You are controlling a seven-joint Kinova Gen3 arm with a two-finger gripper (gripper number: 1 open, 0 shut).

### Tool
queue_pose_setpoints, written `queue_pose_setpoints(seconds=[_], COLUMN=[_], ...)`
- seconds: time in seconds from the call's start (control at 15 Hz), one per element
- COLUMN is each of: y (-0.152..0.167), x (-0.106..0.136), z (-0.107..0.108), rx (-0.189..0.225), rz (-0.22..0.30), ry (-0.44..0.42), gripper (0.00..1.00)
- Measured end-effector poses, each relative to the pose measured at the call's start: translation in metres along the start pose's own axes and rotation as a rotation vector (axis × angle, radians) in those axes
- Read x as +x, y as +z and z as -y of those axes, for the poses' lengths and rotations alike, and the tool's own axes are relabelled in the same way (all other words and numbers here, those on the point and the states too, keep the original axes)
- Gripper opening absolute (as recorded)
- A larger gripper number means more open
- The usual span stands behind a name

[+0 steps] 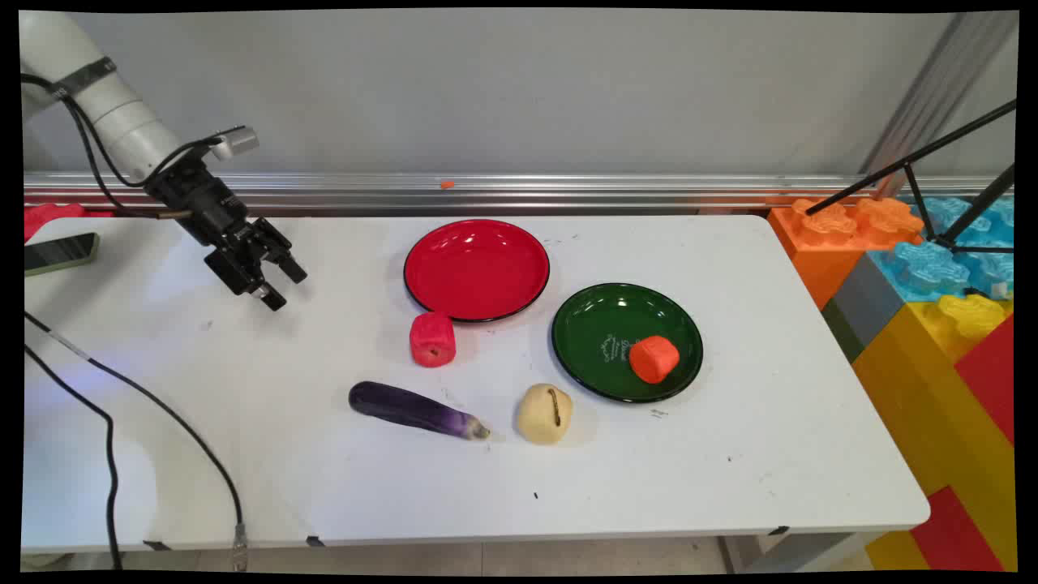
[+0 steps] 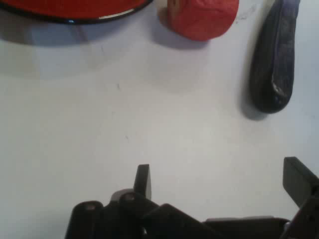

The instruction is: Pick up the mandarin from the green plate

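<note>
My gripper (image 1: pixel 280 288) hangs open and empty above the table's left part, well left of the plates; in the hand view my gripper (image 2: pixel 219 177) shows bare white table between its fingers. Nearest to it is a red apple-like toy (image 1: pixel 433 340) (image 2: pixel 202 17) just in front of the red plate (image 1: pixel 477 269) (image 2: pixel 75 9). A purple eggplant (image 1: pixel 418 410) (image 2: pixel 273 64) lies further front. Right of the eggplant rests a beige potato-like toy (image 1: pixel 544 414). An orange toy (image 1: pixel 654 359) sits in the green plate (image 1: pixel 600 324).
A phone (image 1: pixel 58 252) lies at the table's far left edge. Black cables (image 1: pixel 154 422) trail over the left front of the table. Large coloured toy blocks (image 1: pixel 932 300) and a black tripod (image 1: pixel 949 186) stand at the right. A metal rail (image 1: pixel 519 191) runs along the back.
</note>
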Motion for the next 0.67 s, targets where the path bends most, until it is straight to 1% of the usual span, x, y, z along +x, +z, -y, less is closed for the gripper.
queue_pose_setpoints(seconds=[0.27, 0.47, 0.67], y=[-0.002, 0.0, 0.008], x=[0.017, 0.037, 0.062], z=[-0.004, -0.014, -0.026], rx=[0.001, -0.012, -0.033], rz=[-0.027, -0.052, -0.08], ry=[0.013, 0.035, 0.053], gripper=[1.0, 1.0, 1.0])
